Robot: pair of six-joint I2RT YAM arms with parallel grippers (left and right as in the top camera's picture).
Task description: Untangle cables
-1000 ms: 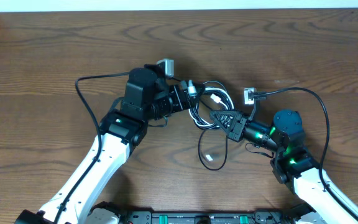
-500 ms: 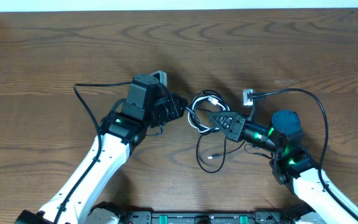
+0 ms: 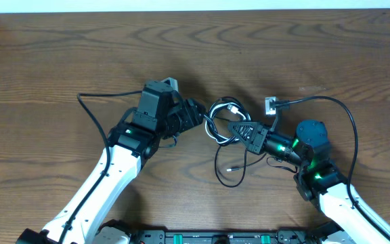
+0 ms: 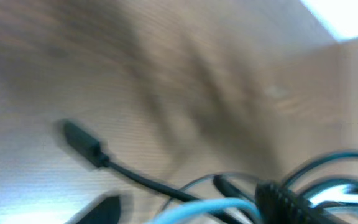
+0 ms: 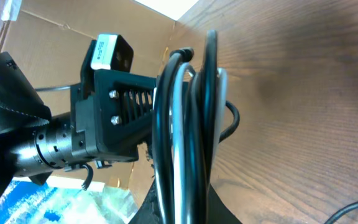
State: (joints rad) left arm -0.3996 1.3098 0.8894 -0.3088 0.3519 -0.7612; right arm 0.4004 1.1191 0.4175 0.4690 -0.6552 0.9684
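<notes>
The cables (image 3: 222,120) form a tight bundle of black loops and one white loop at the table's middle. One black strand hangs loose toward me and ends in a small plug (image 3: 232,171). My right gripper (image 3: 239,129) is shut on the bundle, and the right wrist view shows the black and white strands (image 5: 188,124) upright between its jaws. My left gripper (image 3: 196,112) sits just left of the bundle. Its view is blurred and shows a black plug (image 4: 82,144) above the wood and the white cable (image 4: 216,208) crossing between its spread fingers.
A thicker black arm cable with a grey connector (image 3: 270,104) arcs right of the bundle. Another arm cable (image 3: 90,112) loops left of the left arm. The left wrist camera and gripper frame (image 5: 114,118) stand close left of the bundle.
My left gripper drew back to the left from the bundle's top, then edged slightly back toward it. The bundle and my right gripper stayed about where they were.
</notes>
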